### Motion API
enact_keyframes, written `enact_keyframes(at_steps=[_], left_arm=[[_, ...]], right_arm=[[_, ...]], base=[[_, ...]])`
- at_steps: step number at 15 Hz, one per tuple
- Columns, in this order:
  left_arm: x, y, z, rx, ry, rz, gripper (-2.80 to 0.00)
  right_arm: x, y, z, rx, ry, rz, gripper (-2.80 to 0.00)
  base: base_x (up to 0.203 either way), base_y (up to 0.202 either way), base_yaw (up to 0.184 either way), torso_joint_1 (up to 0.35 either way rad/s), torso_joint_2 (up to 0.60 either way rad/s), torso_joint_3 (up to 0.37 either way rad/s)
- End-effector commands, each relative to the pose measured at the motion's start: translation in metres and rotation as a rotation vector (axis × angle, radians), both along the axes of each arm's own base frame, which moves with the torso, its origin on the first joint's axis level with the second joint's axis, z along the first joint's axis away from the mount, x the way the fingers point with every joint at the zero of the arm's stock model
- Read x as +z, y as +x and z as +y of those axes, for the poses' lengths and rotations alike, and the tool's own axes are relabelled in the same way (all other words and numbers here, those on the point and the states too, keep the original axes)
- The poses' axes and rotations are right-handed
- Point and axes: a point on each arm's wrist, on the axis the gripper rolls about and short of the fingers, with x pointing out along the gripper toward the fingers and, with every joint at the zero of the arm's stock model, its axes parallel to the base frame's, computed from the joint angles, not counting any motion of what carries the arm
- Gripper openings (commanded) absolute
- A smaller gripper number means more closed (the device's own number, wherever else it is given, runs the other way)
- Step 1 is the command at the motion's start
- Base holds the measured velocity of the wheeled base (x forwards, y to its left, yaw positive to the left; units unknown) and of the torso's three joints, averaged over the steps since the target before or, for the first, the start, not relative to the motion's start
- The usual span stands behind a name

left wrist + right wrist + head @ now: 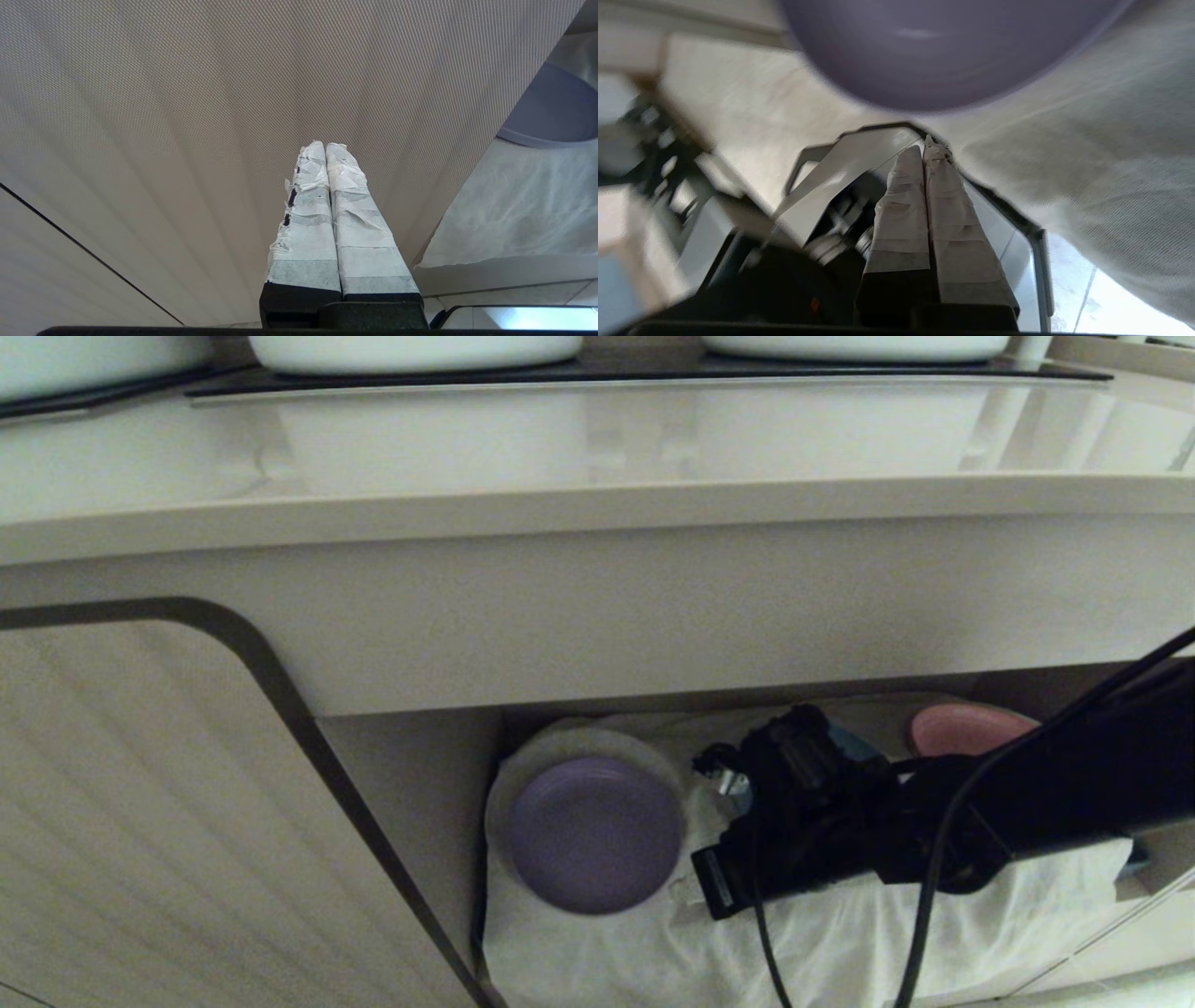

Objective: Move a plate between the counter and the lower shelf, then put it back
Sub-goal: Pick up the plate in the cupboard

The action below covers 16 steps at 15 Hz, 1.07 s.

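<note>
Plate [595, 833], lilac, lies flat on the white cloth [840, 943] at the lower shelf's [411, 775] left end; just right of it, apart, the right gripper [924, 147] hangs empty, fingers pressed together.

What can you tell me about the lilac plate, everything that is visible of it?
The lilac plate is small, round and matte, with a low raised rim and a smooth, bare inside. It looks like ceramic or plastic; which one I cannot tell. It lies flat, face up, on a round mound of the white cloth at the left end of the lower shelf. Only the cloth touches it. The right claw is shut and beside it, not touching.
</note>
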Motion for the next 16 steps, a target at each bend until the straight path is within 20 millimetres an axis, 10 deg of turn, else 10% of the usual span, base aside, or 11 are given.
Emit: enact_keyframes(at_steps=[1, 10, 11, 16], left_arm=[[0.000, 0.000, 0.000, -0.001, 0.000, 0.000, -2.80], [0.000, 0.000, 0.000, -0.001, 0.000, 0.000, -2.80], [0.000, 0.000, 0.000, -0.001, 0.000, 0.000, -2.80], [0.000, 0.000, 0.000, -0.001, 0.000, 0.000, -2.80]], right_arm=[[-0.007, -0.001, 0.008, -0.028, -0.026, 0.004, -2.80], [0.002, 0.005, 0.012, -0.164, -0.004, 0.042, -2.80], [0.002, 0.005, 0.011, -0.169, -0.008, 0.041, 0.00], [0.001, 0.013, 0.016, -0.300, 0.003, 0.069, 0.00]], base=[[0.000, 0.000, 0.000, 0.000, 0.00, 0.000], [0.000, 0.000, 0.000, 0.000, 0.00, 0.000], [0.000, 0.000, 0.000, 0.000, 0.00, 0.000], [0.000, 0.000, 0.000, 0.000, 0.00, 0.000]])
